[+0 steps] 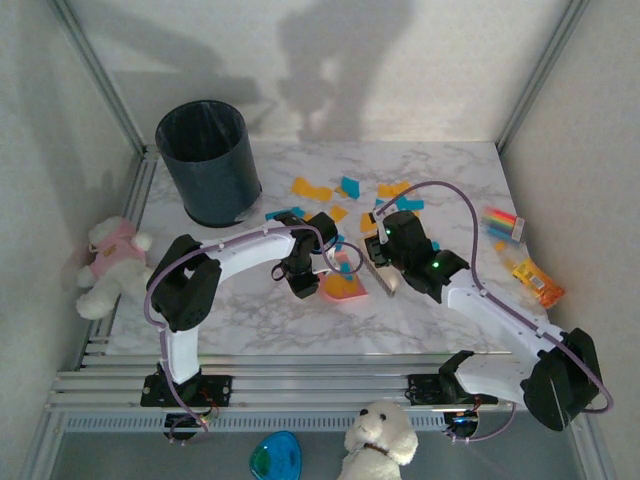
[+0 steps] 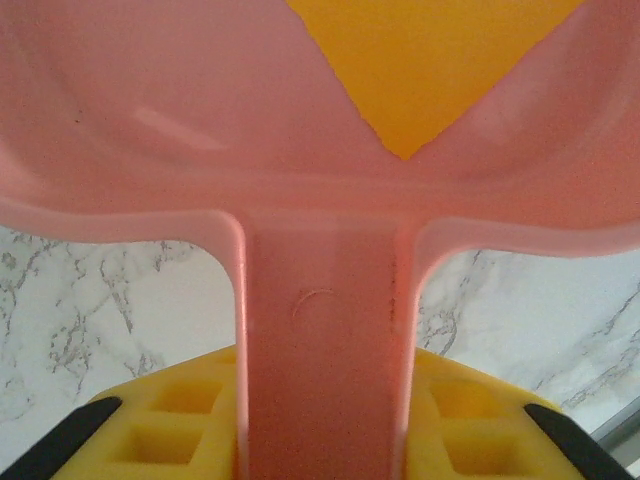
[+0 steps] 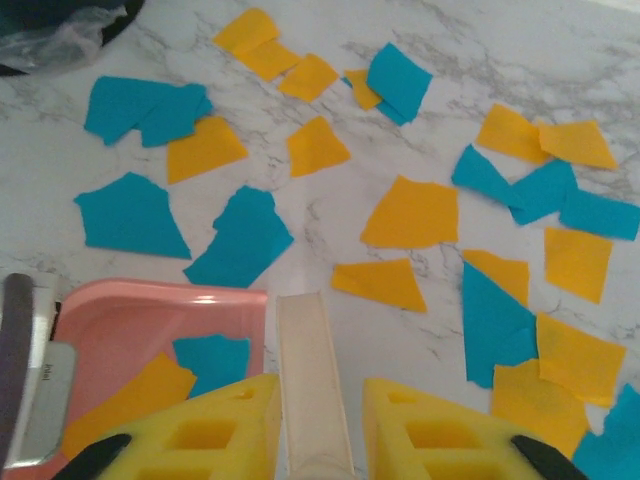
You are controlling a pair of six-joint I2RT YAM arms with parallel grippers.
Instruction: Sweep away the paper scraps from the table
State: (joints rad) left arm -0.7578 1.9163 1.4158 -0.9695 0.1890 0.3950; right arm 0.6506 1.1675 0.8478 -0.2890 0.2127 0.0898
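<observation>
Orange and teal paper scraps (image 3: pixel 410 212) lie scattered over the white marble table (image 3: pixel 330 230), behind both grippers (image 1: pixel 345 188). My left gripper (image 2: pixel 325 400) is shut on the handle of a pink dustpan (image 2: pixel 320 200), which rests on the table at centre (image 1: pixel 345 290). An orange scrap (image 2: pixel 430 60) lies in the pan, and the right wrist view shows a teal scrap (image 3: pixel 212 360) beside it. My right gripper (image 3: pixel 318 400) is shut on a pale cream handle (image 3: pixel 308 350), just right of the dustpan (image 3: pixel 150 320). In the top view the right gripper (image 1: pixel 385 258) sits close beside the left gripper (image 1: pixel 318 280).
A black bin (image 1: pixel 208 160) stands at the back left. Striped packets (image 1: pixel 503 225) and an orange packet (image 1: pixel 538 282) lie at the right edge. Plush toys sit off the table at left (image 1: pixel 110 265) and at the front (image 1: pixel 378 440). A metal rail frame (image 1: pixel 300 385) runs along the near edge.
</observation>
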